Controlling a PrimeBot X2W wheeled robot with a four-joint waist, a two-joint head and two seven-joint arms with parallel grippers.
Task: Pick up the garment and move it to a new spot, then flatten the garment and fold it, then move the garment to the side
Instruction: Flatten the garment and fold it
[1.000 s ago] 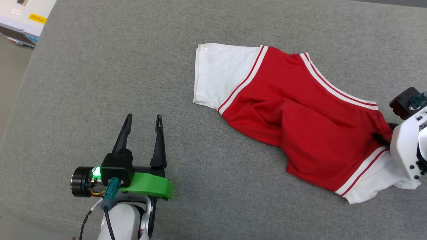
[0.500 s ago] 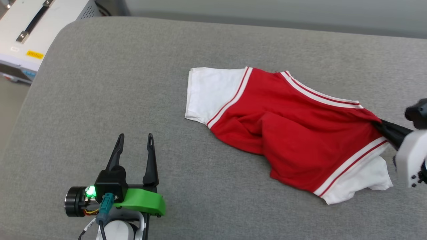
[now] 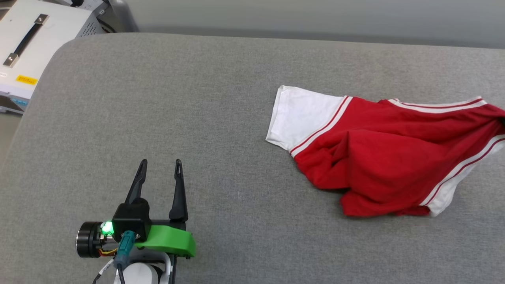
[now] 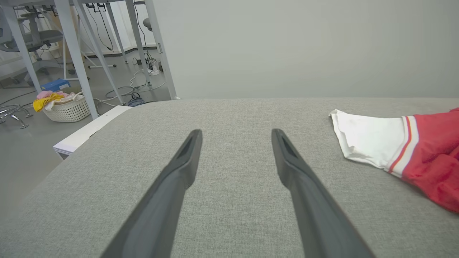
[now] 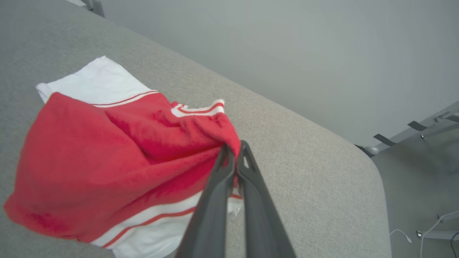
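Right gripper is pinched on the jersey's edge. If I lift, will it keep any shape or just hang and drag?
Probably floppy: the jersey bunches into folds toward the right gripper, so it should hang limp. Likely light, thin cloth. Its white sleeve lies flat on the grey cushion and may drag on that woven cover unless lifted high.

In front of me: grey upholstered pad [image 3: 236, 98], white equipment case [image 3: 59, 23] with black handle [image 3: 24, 39] and yellow label [image 3: 27, 80] off its left corner, then grey wall [image 4: 304, 46], metal table legs [image 4: 73, 46], floor cables [image 4: 132, 94], blue box [image 4: 55, 85], white basket [image 4: 68, 110] of yellow and pink cloth [image 4: 48, 98].
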